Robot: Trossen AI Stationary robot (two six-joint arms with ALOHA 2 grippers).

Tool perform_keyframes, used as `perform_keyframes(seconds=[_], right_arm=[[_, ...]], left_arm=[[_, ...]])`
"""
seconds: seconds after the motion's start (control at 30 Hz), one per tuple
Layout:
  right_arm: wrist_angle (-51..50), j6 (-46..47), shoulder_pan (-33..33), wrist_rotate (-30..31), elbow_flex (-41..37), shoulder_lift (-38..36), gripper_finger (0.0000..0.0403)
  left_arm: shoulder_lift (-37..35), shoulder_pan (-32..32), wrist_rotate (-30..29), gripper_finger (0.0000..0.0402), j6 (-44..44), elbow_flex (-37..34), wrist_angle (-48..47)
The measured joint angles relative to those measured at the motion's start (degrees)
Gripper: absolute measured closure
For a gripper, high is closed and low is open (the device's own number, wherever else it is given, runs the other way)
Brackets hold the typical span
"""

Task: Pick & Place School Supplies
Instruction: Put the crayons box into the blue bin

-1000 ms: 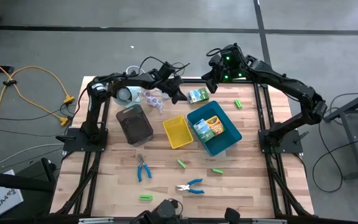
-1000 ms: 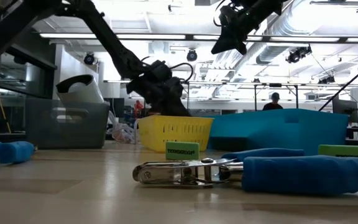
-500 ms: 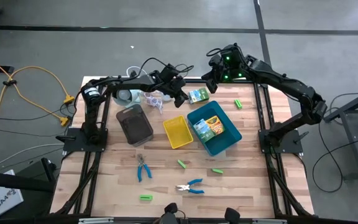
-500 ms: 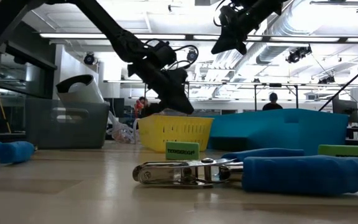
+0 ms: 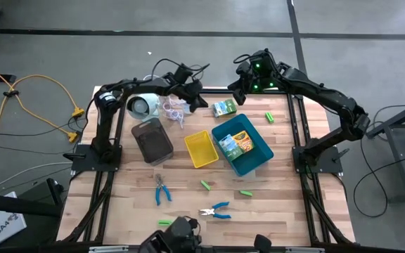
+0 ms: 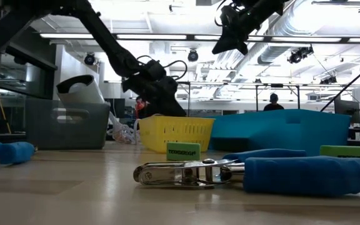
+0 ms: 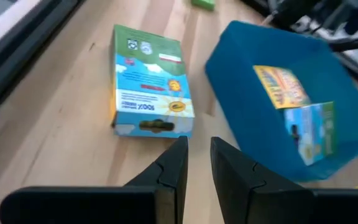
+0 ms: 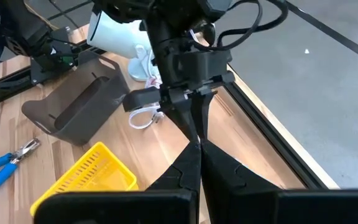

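Note:
A green printed box (image 5: pixel 224 107) lies flat on the table near the far edge and also shows in the left wrist view (image 7: pixel 151 84). My left gripper (image 5: pixel 201 103) hovers just left of it, empty, with only a narrow gap between its fingers (image 7: pixel 197 146). My right gripper (image 5: pixel 236 86) waits high above the far edge, shut and empty (image 8: pixel 197 155). A yellow-orange box (image 5: pixel 235 143) lies in the blue tray (image 5: pixel 259 158). Several green blocks (image 5: pixel 206 185) and two blue-handled pliers (image 5: pixel 162 190) (image 5: pixel 216 210) lie loose on the near half of the table.
A yellow tray (image 5: pixel 201 149) and a grey tray (image 5: pixel 151 139) stand left of the blue tray. A white round device (image 5: pixel 140 105) and a clear bag with white cord (image 5: pixel 173 110) lie at the far left. One green block (image 5: pixel 269 117) lies at the far right.
My left gripper has risen a little and come down again, ending slightly farther toward the table's far-left beside the green box. My left arm has shifted, so the white round device now shows more fully. No object has moved.

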Motion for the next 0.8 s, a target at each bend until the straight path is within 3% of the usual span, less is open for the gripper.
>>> perform_keyframes(seconds=[0.2,0.33,0.6,0.8], right_arm=[[0.1,0.0,0.0,0.0,0.0,0.0,0.0401],[0.1,0.0,0.0,0.0,0.0,0.0,0.0401],[0.1,0.0,0.0,0.0,0.0,0.0,0.0401],[0.1,0.0,0.0,0.0,0.0,0.0,0.0401]], left_arm=[[2.6,1.3,3.5,0.0328,-1.4,0.0,1.5],[3.5,0.7,1.8,0.0304,-2.9,0.0,3.3],[3.5,-1.9,-12.3,0.0227,-6.8,1.6,2.5],[3.5,-3.1,-17.5,0.02,-7.9,2.3,2.2]])
